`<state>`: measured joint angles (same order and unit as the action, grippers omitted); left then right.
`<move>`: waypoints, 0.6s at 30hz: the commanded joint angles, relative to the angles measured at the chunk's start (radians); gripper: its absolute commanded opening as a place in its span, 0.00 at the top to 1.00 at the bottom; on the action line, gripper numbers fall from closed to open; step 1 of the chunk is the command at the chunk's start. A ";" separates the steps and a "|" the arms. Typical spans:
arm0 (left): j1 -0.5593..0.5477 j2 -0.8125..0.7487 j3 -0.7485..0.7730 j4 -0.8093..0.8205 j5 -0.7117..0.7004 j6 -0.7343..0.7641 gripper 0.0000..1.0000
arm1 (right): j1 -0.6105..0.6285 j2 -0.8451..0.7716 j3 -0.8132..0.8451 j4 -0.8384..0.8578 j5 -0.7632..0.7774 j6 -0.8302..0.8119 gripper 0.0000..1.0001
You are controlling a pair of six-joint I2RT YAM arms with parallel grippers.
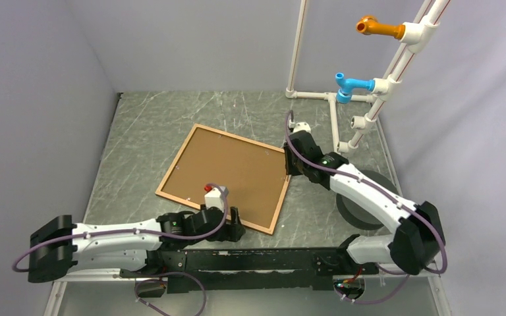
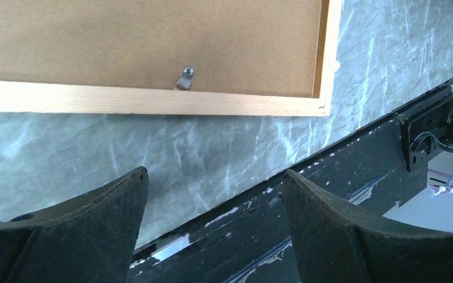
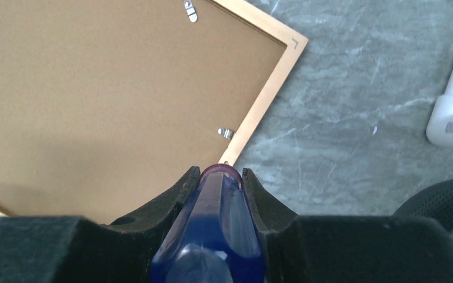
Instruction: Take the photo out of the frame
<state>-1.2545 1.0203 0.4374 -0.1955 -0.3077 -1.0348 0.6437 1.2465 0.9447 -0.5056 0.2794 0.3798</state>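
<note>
The frame lies face down on the grey table, its thin wood border around the light-brown backing board. The photo's printed side is hidden; only that board shows. My left gripper is open and empty just off the frame's near edge, by a metal clip; its fingertips' midpoint is over bare table. My right gripper is at the frame's right edge, shut on a blue see-through tool handle. Its tip points at the border near a small clip. Another clip sits farther along.
A white pipe rack with a blue fitting and an orange fitting stands at the back right. A dark round object lies under my right arm. A black rail runs along the near edge.
</note>
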 commanded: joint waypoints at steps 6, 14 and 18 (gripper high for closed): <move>0.024 -0.140 -0.082 -0.013 -0.013 0.023 0.13 | -0.030 0.159 0.146 0.069 -0.003 -0.069 1.00; 0.027 -0.047 -0.070 0.079 0.029 0.038 0.14 | -0.048 0.236 0.176 0.090 -0.003 -0.108 1.00; 0.027 0.001 -0.066 0.126 0.054 0.047 0.14 | -0.053 0.261 0.177 0.101 -0.003 -0.122 1.00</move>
<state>-1.2316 0.9874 0.3580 -0.1593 -0.2867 -1.0103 0.5983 1.4933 1.0817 -0.4576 0.2775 0.2913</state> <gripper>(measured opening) 0.863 0.297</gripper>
